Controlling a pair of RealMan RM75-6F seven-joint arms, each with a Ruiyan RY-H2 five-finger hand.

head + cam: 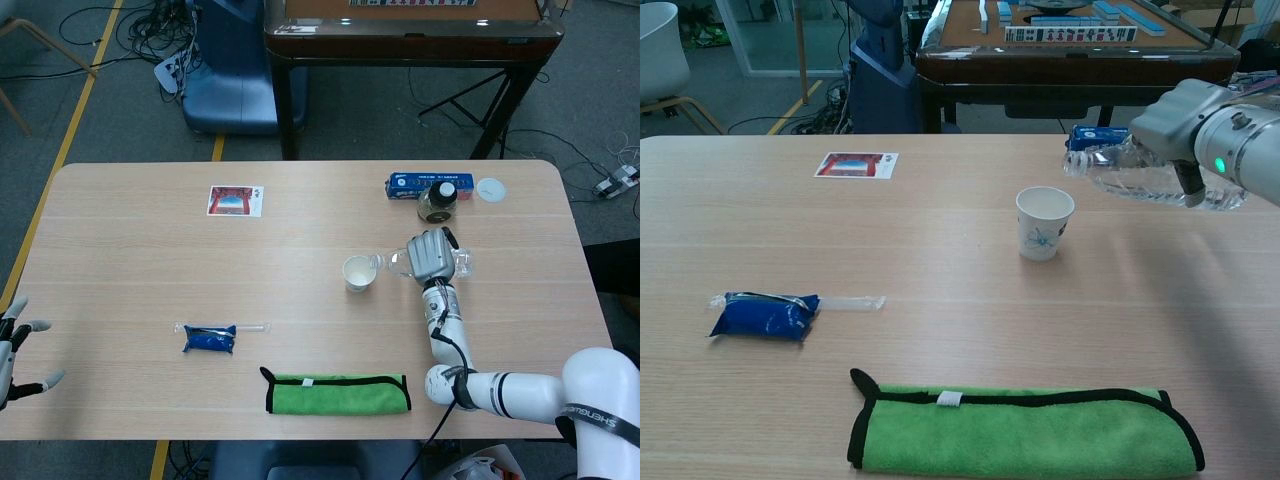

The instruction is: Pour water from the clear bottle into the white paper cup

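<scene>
Far off to the left of everything, our left hand (18, 345) sits at the table's edge with its fingers spread and nothing in them, taking no part. Moving right, a blue packet (766, 313) and a green cloth (1025, 430) lie well short of the working area.

Next comes the white paper cup (1044, 222), standing upright just to the left of our right hand and below the bottle's mouth level. We cannot tell from either view whether any water is in it, and no stream shows between bottle and cup.

Then our right hand (1185, 118) is wrapped around the clear bottle (1140, 175), which it holds nearly level above the table, open mouth pointing left toward the cup but stopping a little short of the rim. Some water shows inside the bottle.

We judge the pick-up and carry done; either pouring has not begun or a pour is over. What is left, if the cup is dry, is to bring the mouth over the cup and tip further.
</scene>
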